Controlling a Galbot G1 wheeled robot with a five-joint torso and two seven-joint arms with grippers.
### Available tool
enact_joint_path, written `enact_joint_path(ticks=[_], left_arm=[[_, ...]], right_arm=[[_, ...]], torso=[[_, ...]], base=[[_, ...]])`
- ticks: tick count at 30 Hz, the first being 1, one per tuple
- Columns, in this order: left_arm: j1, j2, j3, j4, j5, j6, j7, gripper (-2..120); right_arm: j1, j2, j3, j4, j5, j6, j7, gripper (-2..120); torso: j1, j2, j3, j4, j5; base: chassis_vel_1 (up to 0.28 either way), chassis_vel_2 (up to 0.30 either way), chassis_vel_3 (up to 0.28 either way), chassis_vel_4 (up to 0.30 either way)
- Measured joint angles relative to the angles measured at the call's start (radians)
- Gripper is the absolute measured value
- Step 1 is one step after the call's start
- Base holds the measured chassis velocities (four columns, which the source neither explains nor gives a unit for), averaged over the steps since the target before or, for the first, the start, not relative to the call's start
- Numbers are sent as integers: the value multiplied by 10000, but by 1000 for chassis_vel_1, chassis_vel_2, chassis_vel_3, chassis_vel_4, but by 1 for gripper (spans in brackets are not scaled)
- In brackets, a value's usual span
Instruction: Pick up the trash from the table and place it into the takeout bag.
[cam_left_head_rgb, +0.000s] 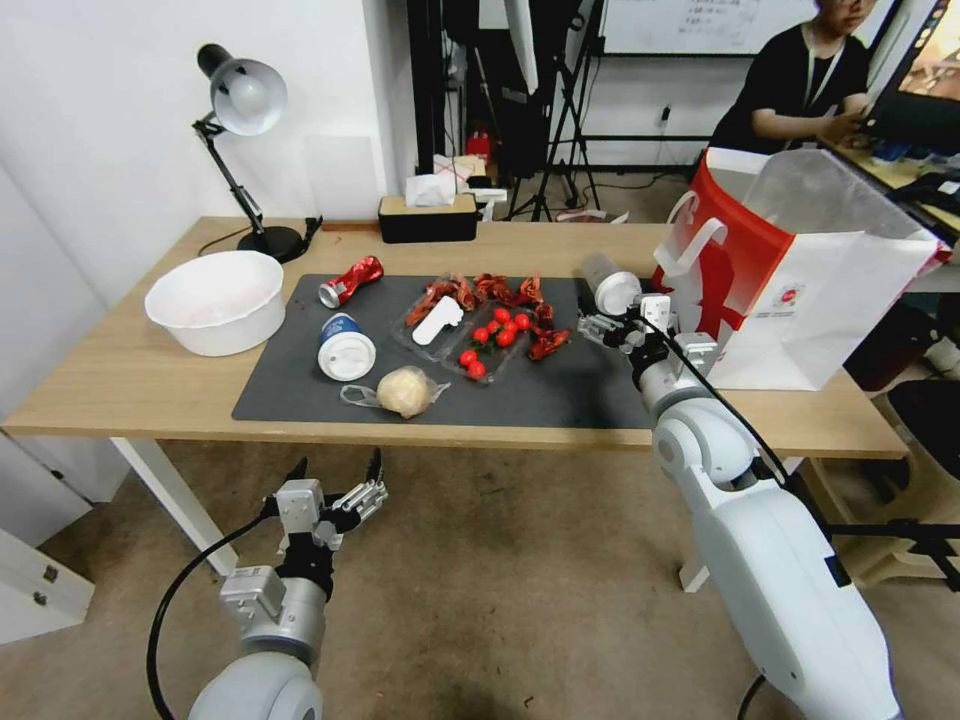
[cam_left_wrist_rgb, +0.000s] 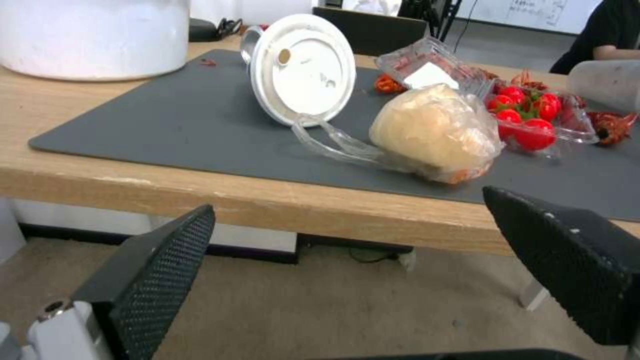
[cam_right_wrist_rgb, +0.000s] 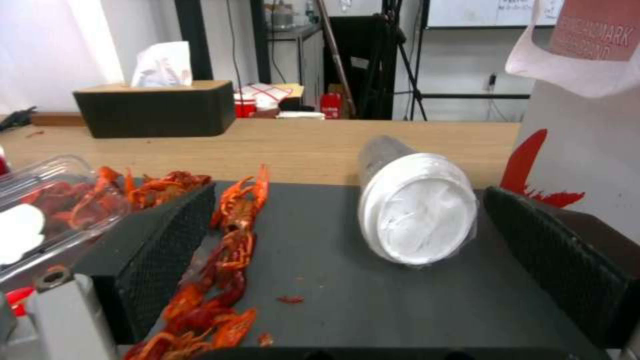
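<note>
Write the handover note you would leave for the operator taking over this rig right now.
Right gripper: open, low over the mat, fingers either side of the clear white-lidded cup lying beside the takeout bag.
Left gripper: open, below the table edge, idle.
Done: nothing visibly bagged.
Left on the mat: crushed red can, blue-white lidded cup, bun in plastic, the clear cup.

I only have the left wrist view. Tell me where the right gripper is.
Observer: The right gripper is open over the dark grey mat, lined up on a clear white-lidded cup lying on its side.
Operator: Locate the bag.
Observer: The tall red-and-white paper takeout bag stands open at the table's right end, beside that cup.
Operator: Give me the can.
Observer: The crushed red can lies at the mat's far left corner; the left gripper hangs open below the table's near edge.
</note>
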Motion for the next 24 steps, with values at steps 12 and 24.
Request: enact_joint_path(ticks=[12,24], left_arm=[[23,-23,-23,-132,16,64,80,100],[-35,6,-37,-134,-2,90,94,100]], right_arm=[[797,-148,-215,-751,442,-281,146,100],[1560,-94,-396,-1770,1153,-584,321,100]], torso=[[1,0,0,0,0],[1,0,0,1,0]], base=[[0,0,0,0],[0,0,0,0]])
